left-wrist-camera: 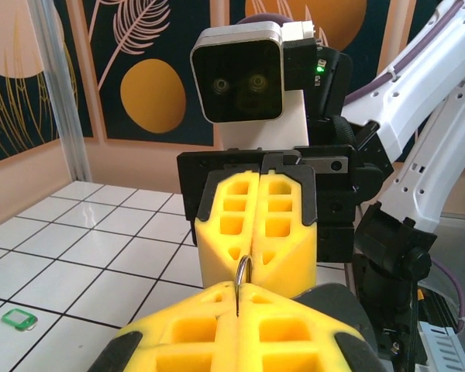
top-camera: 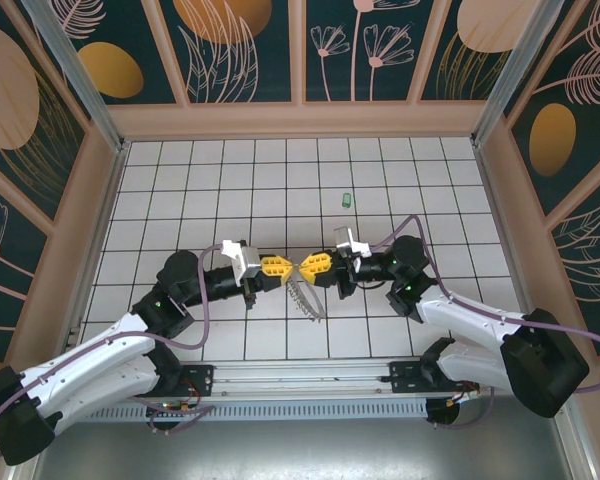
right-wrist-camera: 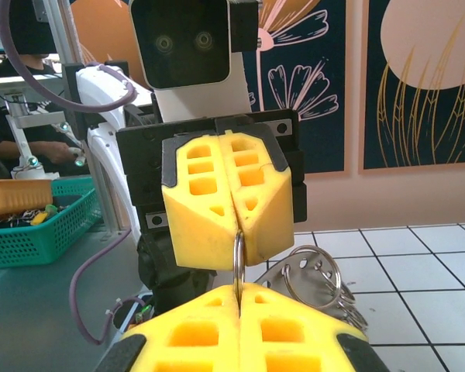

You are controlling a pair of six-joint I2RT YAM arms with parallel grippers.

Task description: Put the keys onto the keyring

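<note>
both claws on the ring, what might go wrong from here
1. Left claw and right claw each pinch only the thin edge of the keyring; any pull apart may slip it loose.
2. The green key lies on the tiles away from both, so fetching it leaves the ring on one pinch.
</note>
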